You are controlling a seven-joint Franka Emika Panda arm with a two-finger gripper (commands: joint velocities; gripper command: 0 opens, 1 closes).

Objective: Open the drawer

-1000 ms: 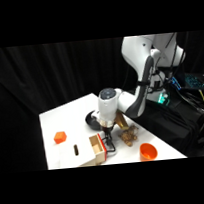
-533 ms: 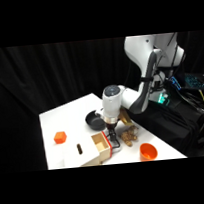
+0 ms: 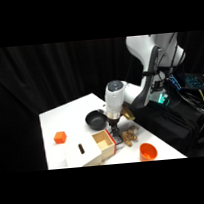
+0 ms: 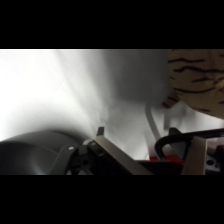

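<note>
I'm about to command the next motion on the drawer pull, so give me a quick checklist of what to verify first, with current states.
1. Drawer out of its case: ok, the pale box shows open at the top, red front toward the gripper.
2. Gripper at the drawer's front: ok, it hangs right at the red face.
3. Grip on the black loop handle: cannot tell, the wrist view shows the loop close by but not the fingers around it.
4. Pull path beyond the drawer: not ok, the tan striped object lies close behind the gripper.
5. Orange cup clear of the arm: ok, apart from it.
6. Black bowl: ok, beside the gripper, untouched.
</note>
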